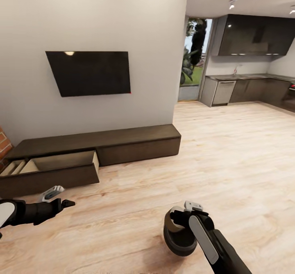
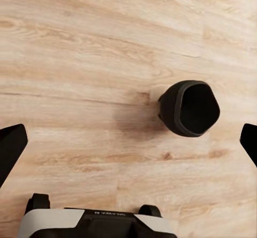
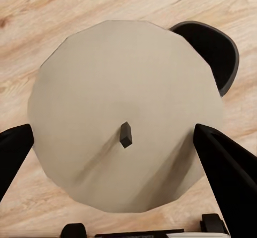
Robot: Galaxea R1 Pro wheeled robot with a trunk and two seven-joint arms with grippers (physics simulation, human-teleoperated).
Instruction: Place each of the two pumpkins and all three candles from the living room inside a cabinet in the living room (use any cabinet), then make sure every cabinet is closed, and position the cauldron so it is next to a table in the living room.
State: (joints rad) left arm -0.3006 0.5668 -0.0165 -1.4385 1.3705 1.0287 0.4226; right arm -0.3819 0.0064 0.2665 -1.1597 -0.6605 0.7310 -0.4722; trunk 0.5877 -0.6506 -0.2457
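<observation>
Candle (image 3: pixel 126 117) sits clamped between right gripper (image 1: pixel 186 212) fingers; right wrist view shows its wick and top face, head view hides most of it. Cauldron (image 2: pixel 190 108) on wood floor (image 1: pixel 229 159) below. Left gripper (image 1: pixel 57 196) wide apart, empty. Cabinet (image 1: pixel 102 147) left drawer (image 1: pixel 53 171) pulled out.

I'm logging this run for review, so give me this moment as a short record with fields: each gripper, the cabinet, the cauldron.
left gripper: open, holding nothing, above the pale wood floor
right gripper: shut on a short cream-white cylindrical candle with a dark wick, fingers on either side
cabinet: long low dark-brown wood cabinet against the wall below the black wall screen; its left drawer is pulled open, pale interior showing
cauldron: round matte-black cauldron upright on the floor, beneath the right gripper
</observation>
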